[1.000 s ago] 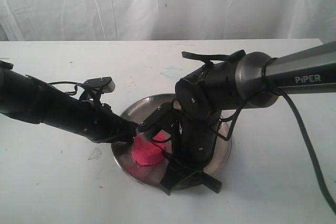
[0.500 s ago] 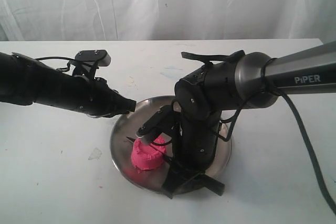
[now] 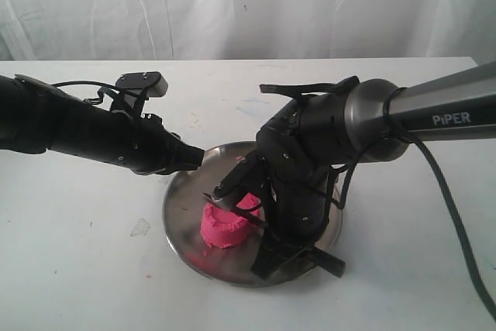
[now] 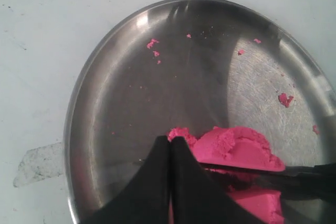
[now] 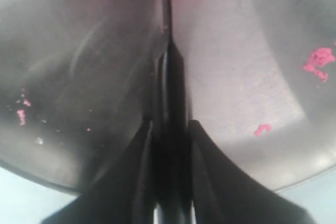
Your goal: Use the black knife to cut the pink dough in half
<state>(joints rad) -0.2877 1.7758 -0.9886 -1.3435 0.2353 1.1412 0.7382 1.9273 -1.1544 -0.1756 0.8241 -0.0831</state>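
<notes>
Your right gripper (image 5: 170, 129) has its jaws clamped on the handle of the black knife (image 5: 169, 72). The blade runs straight into the pink dough (image 3: 223, 228), which sits on the near left part of the steel plate (image 3: 174, 205) on the white bench (image 3: 77, 269). In the right wrist view you get only the dough's edge, cut off by the frame, with pink on either side of the blade. How deep the blade sits you cannot tell; it seems to lie across the top. The right arm (image 3: 325, 137) hides much of the plate's right half. Your left gripper (image 4: 169, 144) hangs at the plate's far left rim, jaws together on nothing, apart from the dough. Pink crumbs (image 4: 285, 99) dot the plate
</notes>
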